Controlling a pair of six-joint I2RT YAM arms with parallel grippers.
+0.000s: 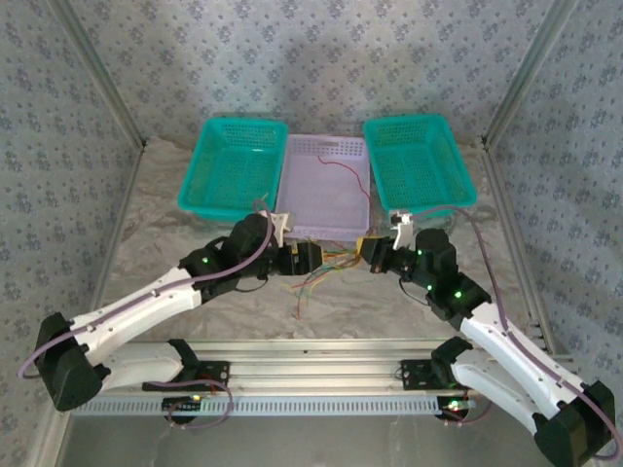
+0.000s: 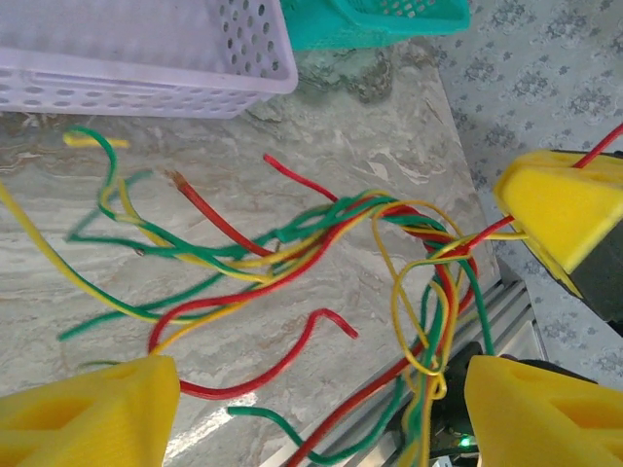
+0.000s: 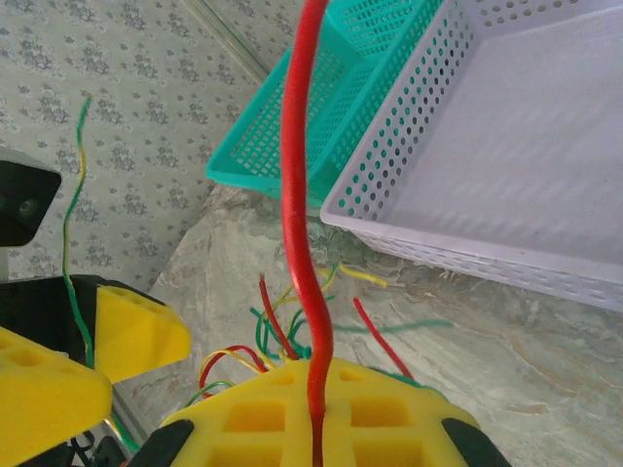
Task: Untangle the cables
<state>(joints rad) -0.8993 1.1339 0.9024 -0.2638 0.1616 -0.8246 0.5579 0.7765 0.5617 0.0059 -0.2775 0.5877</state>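
Cables (image 1: 316,277) tangled on the desk (image 1: 161,229), lilac basket (image 1: 304,199) at twelve o'clock.
Left gripper (image 1: 304,259) at nine o'clock, jaws apart; right gripper (image 1: 373,253) at three, jaws clamped on a red cable (image 3: 304,195).

overhead from behind, wrist views close; all share cables (image 2: 302,243)

The cables (image 2: 311,233) are red, yellow-orange and green, the table (image 2: 370,126) is veined in grey and beige, one perforated basket (image 1: 311,199) is lilac and the mesh baskets (image 1: 234,165) teal — the pads (image 2: 88,413) bright yellow — and the walls (image 1: 321,58) carry a grey floral print.
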